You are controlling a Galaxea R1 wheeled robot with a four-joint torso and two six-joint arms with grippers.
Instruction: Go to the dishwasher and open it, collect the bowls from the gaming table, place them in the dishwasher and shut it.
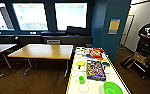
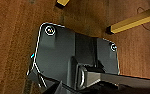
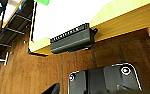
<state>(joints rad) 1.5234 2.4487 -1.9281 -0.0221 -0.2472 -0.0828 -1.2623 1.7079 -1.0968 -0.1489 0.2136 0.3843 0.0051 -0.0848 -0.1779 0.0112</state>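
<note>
Lime green bowl (image 1: 112, 88) sitting empty at the counter's (image 1: 96, 86) near edge, partly cut off; yellow paddle (image 1: 80, 63) lying toward its left edge; each tool's state indiscernible.

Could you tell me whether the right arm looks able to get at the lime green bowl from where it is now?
Probably yes: the lime green bowl sits at the near end of the gaming table, with nothing standing before it, and the right wrist view shows that table's edge close by.
</note>
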